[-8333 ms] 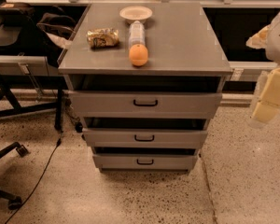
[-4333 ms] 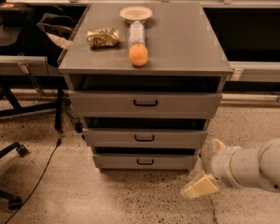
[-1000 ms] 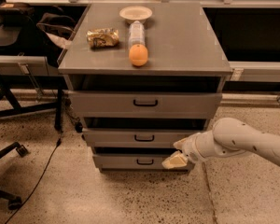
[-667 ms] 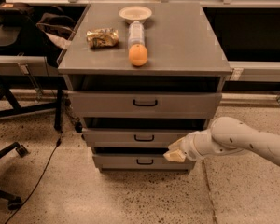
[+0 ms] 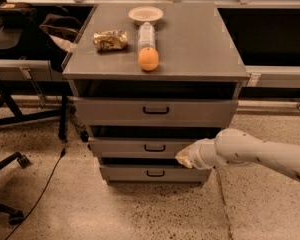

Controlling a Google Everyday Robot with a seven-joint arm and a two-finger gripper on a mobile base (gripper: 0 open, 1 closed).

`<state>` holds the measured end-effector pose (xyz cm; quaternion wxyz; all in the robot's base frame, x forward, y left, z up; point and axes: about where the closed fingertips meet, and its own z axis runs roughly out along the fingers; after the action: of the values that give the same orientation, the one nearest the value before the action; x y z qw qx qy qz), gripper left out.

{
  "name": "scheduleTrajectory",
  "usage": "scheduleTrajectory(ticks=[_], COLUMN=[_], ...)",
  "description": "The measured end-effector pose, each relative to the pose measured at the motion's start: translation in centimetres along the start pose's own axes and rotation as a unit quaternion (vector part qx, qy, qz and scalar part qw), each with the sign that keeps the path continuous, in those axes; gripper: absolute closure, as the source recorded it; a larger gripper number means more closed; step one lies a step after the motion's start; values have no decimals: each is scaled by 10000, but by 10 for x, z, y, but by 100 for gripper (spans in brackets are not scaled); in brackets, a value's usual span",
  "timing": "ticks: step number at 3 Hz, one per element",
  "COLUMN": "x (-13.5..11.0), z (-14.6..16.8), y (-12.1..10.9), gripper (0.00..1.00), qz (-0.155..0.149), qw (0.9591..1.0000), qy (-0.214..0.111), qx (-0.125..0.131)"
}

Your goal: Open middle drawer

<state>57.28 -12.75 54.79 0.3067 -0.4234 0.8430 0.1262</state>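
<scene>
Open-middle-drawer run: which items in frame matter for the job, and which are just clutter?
Job:
middle drawer
its black handle
gripper, at the drawer front's right end, right of the handle

Lying about:
orange, bottle, bowl, snack bag on the cabinet top
top drawer
bottom drawer

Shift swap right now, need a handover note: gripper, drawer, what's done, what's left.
Gripper: low at the front of the cabinet, over the right part of the middle drawer. It is right of the black handle, not on it.
Middle drawer: no tray shows behind its front, so it reads as not pulled out.
Done: gripper is at drawer height.
Left: reach the handle, grip it, pull the drawer out.
</scene>
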Motion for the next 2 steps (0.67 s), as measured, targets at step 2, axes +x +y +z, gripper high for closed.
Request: scheduleTrajectory(ticks=[2], x=[11], z=[8], y=[8], gripper=[100], qz=[94], qw=[9976], qy=[95], qx=[683])
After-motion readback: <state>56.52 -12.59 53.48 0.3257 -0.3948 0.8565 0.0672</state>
